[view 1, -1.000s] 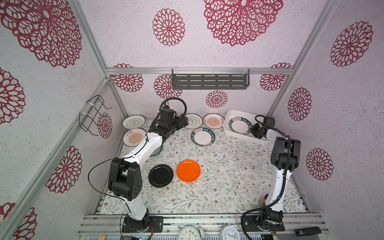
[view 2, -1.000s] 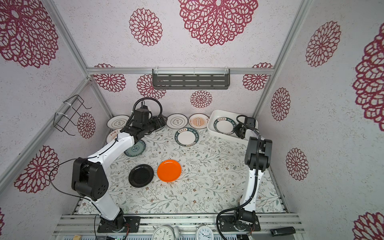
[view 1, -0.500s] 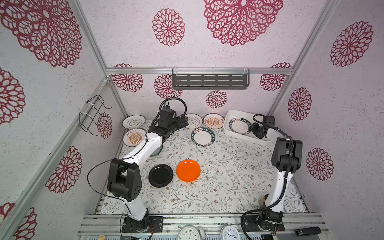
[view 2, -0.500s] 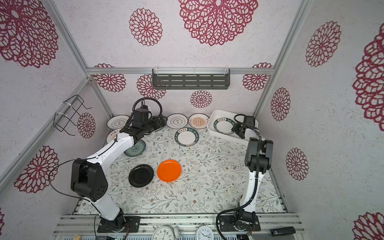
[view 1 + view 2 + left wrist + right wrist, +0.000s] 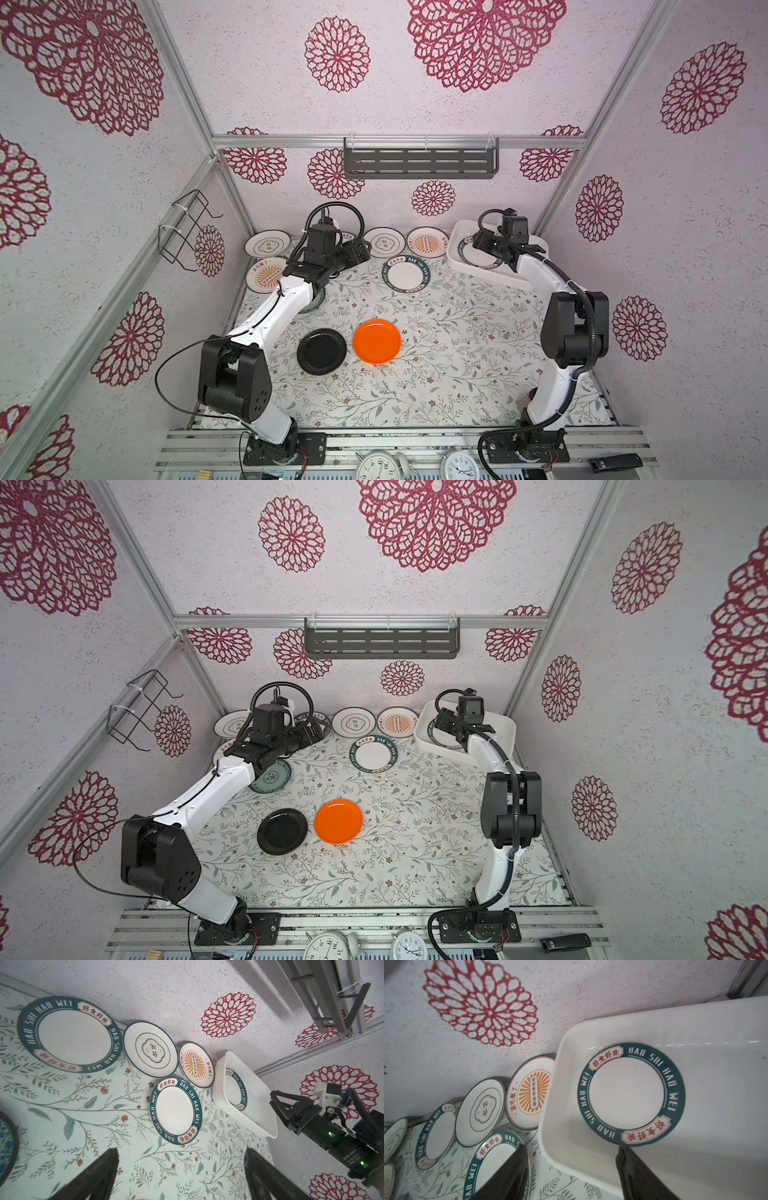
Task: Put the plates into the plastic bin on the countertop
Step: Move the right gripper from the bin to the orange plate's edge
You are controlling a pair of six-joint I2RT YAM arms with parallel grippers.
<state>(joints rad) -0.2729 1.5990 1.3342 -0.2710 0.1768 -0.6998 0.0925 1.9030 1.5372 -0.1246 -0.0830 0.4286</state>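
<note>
1. Nearest, the black plate (image 5: 321, 351) and the orange plate (image 5: 377, 341) lay just beside each other on the countertop (image 5: 457, 353).
2. Beyond them, the teal patterned plate (image 5: 271, 776) sat partly under the left arm.
3. A green-rimmed plate (image 5: 406, 274) lay flat farther back.
4. The left gripper (image 5: 180, 1152) hovered with its jaws spread wide, holding nothing.
5. The right gripper (image 5: 573, 1148) hovered parted well above the plastic bin (image 5: 482, 274), gripping nothing. Its fingertips were well above a second green-rimmed plate (image 5: 631, 1095) lying inside.
6. Farthest, a ringed plate (image 5: 383, 242) and a sunburst plate (image 5: 427, 242) lay by the back wall.
</note>
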